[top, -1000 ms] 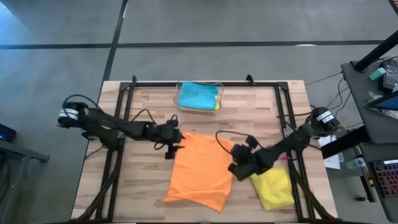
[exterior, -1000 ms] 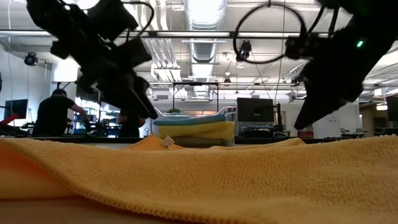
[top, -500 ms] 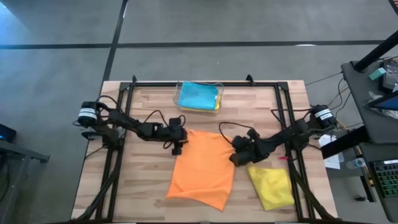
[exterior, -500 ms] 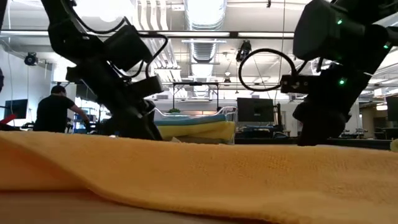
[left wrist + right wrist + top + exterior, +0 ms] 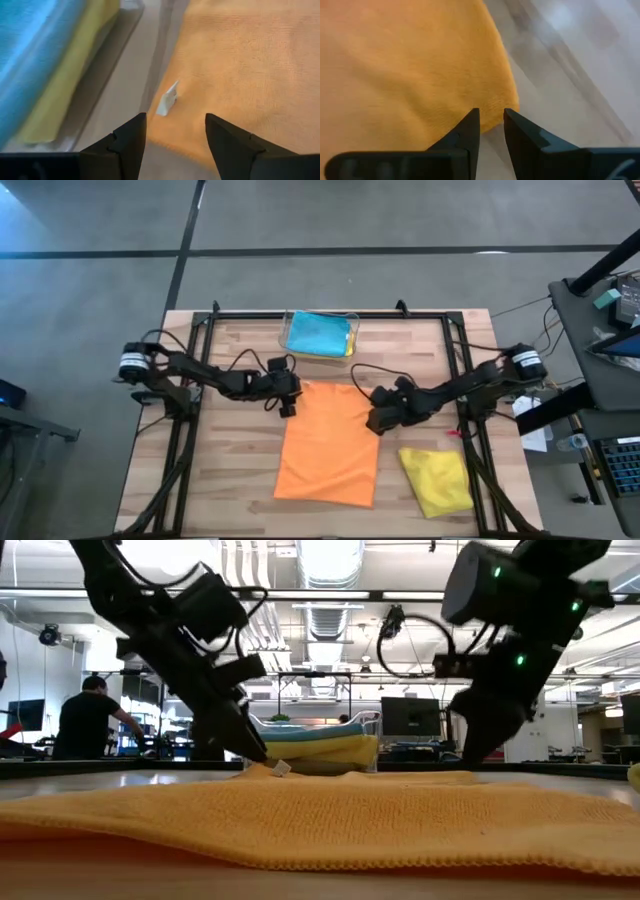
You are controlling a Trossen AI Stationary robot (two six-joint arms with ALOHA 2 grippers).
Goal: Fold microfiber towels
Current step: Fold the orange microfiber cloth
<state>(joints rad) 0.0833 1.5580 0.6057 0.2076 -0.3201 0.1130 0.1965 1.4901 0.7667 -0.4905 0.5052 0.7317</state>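
Orange towel (image 5: 331,444) lies spread flat near the middle of the wooden surface (image 5: 235,465). From above I read it as roughly rectangular, long side running from the far half toward the near edge. In the low view it is one low rumpled sheet across the whole width (image 5: 330,825).

Left tool (image 5: 289,402) sits at the towel's far left corner. My left wrist view shows its two dark fingers (image 5: 131,140) standing apart with a clear gap. Between them I see bare surface and the cloth's edge, with a small white tag (image 5: 168,99) sticking up just beyond. Nothing gripped; the fingers straddle the corner, and I cannot tell whether they touch it.

Right tool (image 5: 374,420) is at the far right corner. Right wrist view: fingers (image 5: 462,137) nearly together, only a narrow slot between them, and the rounded orange corner (image 5: 501,107) sits right at that slot. Whether cloth is actually pinched there I cannot tell.

Folded yellow towel (image 5: 438,480) rests on the surface at near right, just beside the orange one but apart from it.

Clear bin (image 5: 320,336) at the far edge, centre, holds a light blue towel (image 5: 315,333) on top, with a yellow towel edge (image 5: 350,345) showing at its right side.

A person (image 5: 88,722) stands in the room beyond, seen from behind.
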